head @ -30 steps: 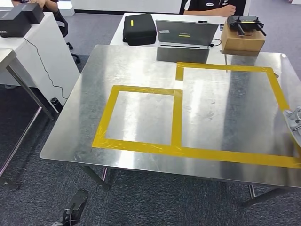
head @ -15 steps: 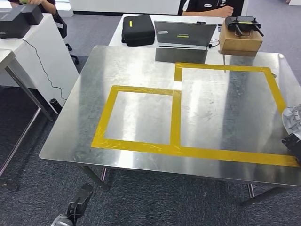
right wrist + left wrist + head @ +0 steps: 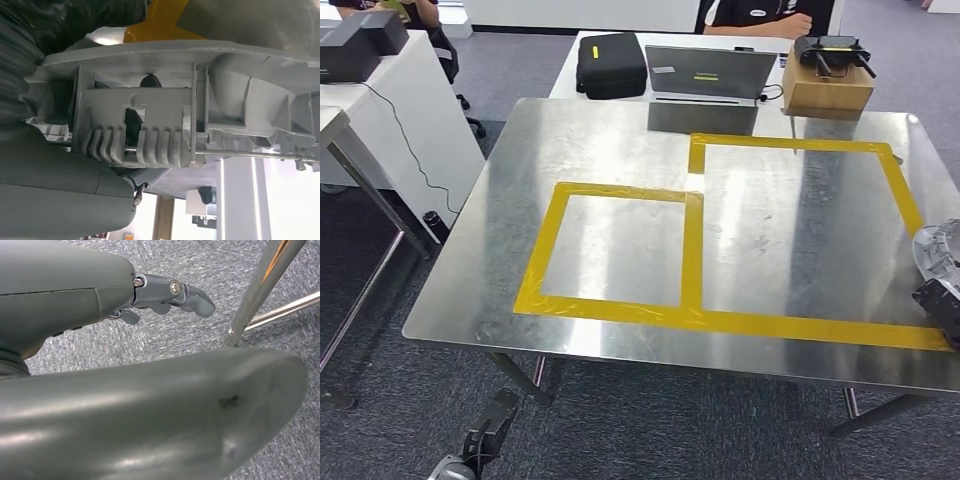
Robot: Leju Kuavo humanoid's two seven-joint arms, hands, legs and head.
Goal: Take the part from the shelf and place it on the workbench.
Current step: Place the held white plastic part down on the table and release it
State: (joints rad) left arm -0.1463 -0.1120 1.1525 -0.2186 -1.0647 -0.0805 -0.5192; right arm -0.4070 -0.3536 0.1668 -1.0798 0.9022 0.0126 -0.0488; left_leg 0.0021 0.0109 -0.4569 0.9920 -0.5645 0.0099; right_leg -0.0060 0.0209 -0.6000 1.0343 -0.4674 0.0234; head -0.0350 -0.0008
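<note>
Head view, workbench: the steel workbench [image 3: 622, 140] fills the middle of the view, its top marked with two adjoining rectangles of yellow tape [image 3: 693, 255], the smaller one to the left of the larger.
Head view, right hand: the right hand [image 3: 940, 302] shows dark at the right edge, over the bench's near right corner, with the grey part [image 3: 935, 248] against it and above the bench top beside the tape line.
Head view, left hand: the left hand [image 3: 487, 432] hangs low over the grey carpet [image 3: 388, 420] in front of the bench, holding nothing.
Head view, background: beyond the bench a white table [image 3: 565, 75] carries a black case [image 3: 611, 64], a laptop [image 3: 705, 73] and a cardboard box [image 3: 824, 90] with a black router [image 3: 832, 50] on top; a person [image 3: 765, 15] sits behind it.
Left wrist view, left hand: its fingers [image 3: 170, 292] are loosely curled together over the carpet, empty, near a metal table leg [image 3: 260, 287].
Right wrist view, part: the grey ribbed plastic part [image 3: 170, 125] lies across the view, gripped by the right hand [image 3: 64, 190], the thumb pressed along one side.
Right wrist view, surroundings: a strip of yellow tape [image 3: 158, 25] shows past the part's edge.
</note>
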